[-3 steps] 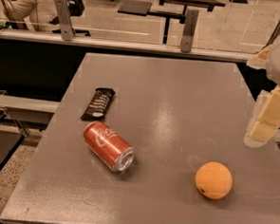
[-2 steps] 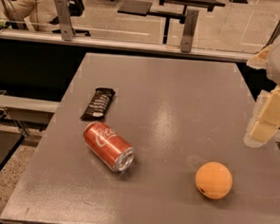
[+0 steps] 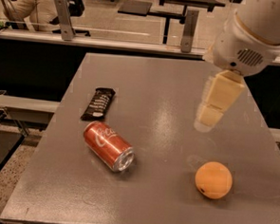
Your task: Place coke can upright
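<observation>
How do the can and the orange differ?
The red aluminium coke can lies on its side, front left; the round orange sits front right. The can is a lettered cylinder, the orange a plain ball. Both rest on the grey table; the hand hangs beyond the orange.

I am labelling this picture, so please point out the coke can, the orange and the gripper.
coke can (image 3: pixel 107 144): camera view, middle of its red side.
orange (image 3: pixel 213 179): camera view, centre of the fruit.
gripper (image 3: pixel 207 119): camera view, its lower tip; it hangs over the table (image 3: pixel 156 86), behind the orange.
</observation>
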{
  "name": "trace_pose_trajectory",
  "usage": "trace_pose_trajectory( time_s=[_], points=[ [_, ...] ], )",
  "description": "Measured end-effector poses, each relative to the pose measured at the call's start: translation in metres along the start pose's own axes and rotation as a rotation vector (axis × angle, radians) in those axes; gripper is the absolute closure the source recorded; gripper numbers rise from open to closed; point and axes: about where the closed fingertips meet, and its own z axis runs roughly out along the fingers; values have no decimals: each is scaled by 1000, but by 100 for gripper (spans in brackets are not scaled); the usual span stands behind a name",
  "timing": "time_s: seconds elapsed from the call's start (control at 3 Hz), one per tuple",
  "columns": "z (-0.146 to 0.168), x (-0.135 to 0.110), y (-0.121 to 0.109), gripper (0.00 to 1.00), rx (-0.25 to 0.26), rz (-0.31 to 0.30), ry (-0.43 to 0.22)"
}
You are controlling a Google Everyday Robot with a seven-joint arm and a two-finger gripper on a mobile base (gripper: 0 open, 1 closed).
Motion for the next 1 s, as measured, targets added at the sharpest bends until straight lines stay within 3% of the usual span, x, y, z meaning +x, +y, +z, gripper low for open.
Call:
trace_pose_trajectory(
  time_s=[0.33, 0.67, 1.0],
  points=[
    [17, -42, 3, 0, -56, 15, -13],
    [35, -81, 18, 0, -86, 46, 18],
    [53, -117, 35, 0, -67, 124, 81]
  ],
)
